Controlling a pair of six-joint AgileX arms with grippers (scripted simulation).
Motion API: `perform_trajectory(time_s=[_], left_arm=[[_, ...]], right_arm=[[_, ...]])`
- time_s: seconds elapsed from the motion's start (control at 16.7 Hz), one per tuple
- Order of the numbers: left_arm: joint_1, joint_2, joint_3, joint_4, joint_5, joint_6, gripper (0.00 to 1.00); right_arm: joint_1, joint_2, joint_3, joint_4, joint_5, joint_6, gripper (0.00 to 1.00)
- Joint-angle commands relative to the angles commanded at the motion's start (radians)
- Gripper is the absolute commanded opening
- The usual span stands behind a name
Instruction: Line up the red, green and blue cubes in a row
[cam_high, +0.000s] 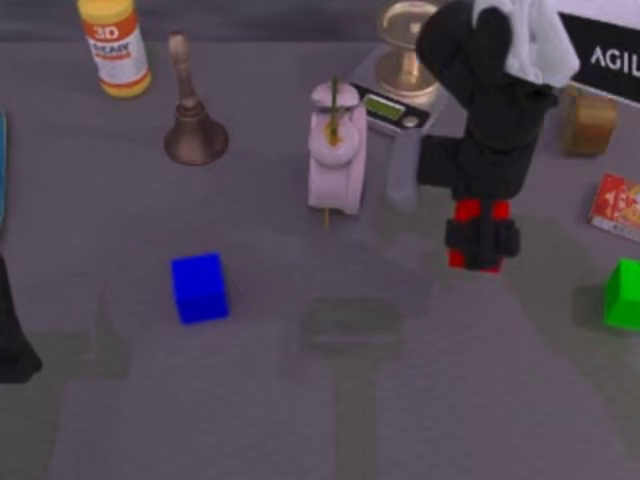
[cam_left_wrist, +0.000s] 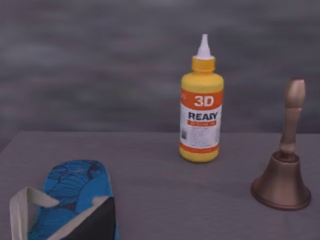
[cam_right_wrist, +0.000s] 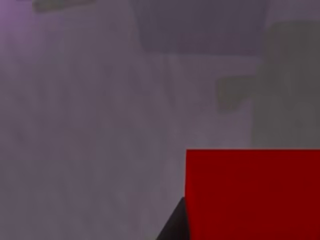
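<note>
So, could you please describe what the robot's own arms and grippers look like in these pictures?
The right arm is chunky matte black with a white section near the top edge of the top view. Its right gripper is black and blocky too. Of the left arm, parked at the table's left edge, only a black sliver shows. No cables are visible on either, but the right arm is marked "AGIL".
</note>
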Motion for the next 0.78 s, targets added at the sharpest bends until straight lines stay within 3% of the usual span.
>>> perform_trajectory(time_s=[0.54, 0.78], left_arm=[[0.0, 0.0, 0.0, 0.0, 0.0, 0.0, 1.0], [0.0, 0.0, 0.0, 0.0, 0.0, 0.0, 1.0]], right_arm=[[0.316, 0.358, 0.719, -0.317, 0.003, 0.171, 0.0], [0.409, 0.445, 0.887, -0.399, 0.007, 0.228, 0.0]])
